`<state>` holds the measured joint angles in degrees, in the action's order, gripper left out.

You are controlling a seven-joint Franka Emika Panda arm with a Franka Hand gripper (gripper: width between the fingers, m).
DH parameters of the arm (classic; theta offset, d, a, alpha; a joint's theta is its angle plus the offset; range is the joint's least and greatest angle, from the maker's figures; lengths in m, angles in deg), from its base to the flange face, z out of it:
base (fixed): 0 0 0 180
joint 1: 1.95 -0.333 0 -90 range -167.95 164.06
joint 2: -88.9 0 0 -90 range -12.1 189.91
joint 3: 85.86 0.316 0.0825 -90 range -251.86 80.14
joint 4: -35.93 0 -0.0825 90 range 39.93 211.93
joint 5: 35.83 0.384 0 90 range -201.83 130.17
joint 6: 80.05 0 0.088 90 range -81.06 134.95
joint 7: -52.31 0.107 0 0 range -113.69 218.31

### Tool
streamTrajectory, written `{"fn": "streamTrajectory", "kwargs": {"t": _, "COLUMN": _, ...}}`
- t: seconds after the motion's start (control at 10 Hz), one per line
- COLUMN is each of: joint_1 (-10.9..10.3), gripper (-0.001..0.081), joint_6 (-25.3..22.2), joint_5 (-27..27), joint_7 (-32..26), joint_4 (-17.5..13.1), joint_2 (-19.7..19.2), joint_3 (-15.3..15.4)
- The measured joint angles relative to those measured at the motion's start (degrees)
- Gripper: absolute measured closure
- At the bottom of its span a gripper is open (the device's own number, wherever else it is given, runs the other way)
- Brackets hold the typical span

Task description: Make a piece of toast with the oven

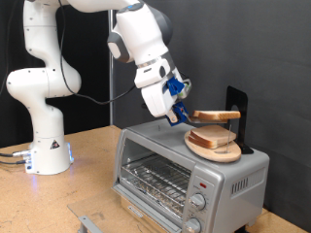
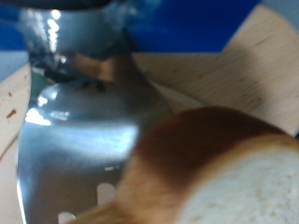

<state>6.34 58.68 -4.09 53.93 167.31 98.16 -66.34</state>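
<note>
In the exterior view my gripper (image 1: 184, 115) hangs over the silver toaster oven (image 1: 233, 180) and is shut on a metal spatula with the piece of toast (image 1: 217, 115) on it. It holds the slice flat, a little above the similar slices stacked (image 1: 214, 146) on the oven's top. The oven's wire rack (image 1: 155, 179) shows through its front, and the knobs (image 1: 200, 193) are at the front's right end. In the wrist view the held slice (image 2: 220, 173) fills the near corner, blurred, over the shiny metal spatula (image 2: 75, 131). My blue fingertips show there along the top edge.
A black upright stand (image 1: 235, 105) is behind the stack on the oven's top. The arm's white base (image 1: 47, 150) stands on the wooden table (image 1: 87, 180) at the exterior view's left. A grey bar (image 1: 89, 223) lies low in front of the oven.
</note>
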Motion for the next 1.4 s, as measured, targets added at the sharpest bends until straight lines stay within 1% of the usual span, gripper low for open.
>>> {"fn": "streamTrajectory", "kwargs": {"t": 0.2, "joint_1": 0.1, "gripper": 0.0402, "joint_6": -2.2, "joint_5": 0.7, "joint_7": -0.4, "joint_4": 0.9, "joint_2": 2.3, "joint_3": -1.0}}
{"fn": "streamTrajectory", "kwargs": {"t": 0.4, "joint_1": 0.6, "gripper": 0.0402, "joint_6": -3.3, "joint_5": 0.7, "joint_7": -0.1, "joint_4": 1.4, "joint_2": 3.1, "joint_3": -1.4}}
{"fn": "streamTrajectory", "kwargs": {"t": 1.0, "joint_1": 2.7, "gripper": 0.0402, "joint_6": -3.6, "joint_5": -0.9, "joint_7": 0.3, "joint_4": 2.2, "joint_2": 2.4, "joint_3": -1.8}}
{"fn": "streamTrajectory", "kwargs": {"t": 1.4, "joint_1": 2.9, "gripper": 0.0402, "joint_6": -4.0, "joint_5": -1.8, "joint_7": -0.1, "joint_4": 3.2, "joint_2": 2.3, "joint_3": -1.7}}
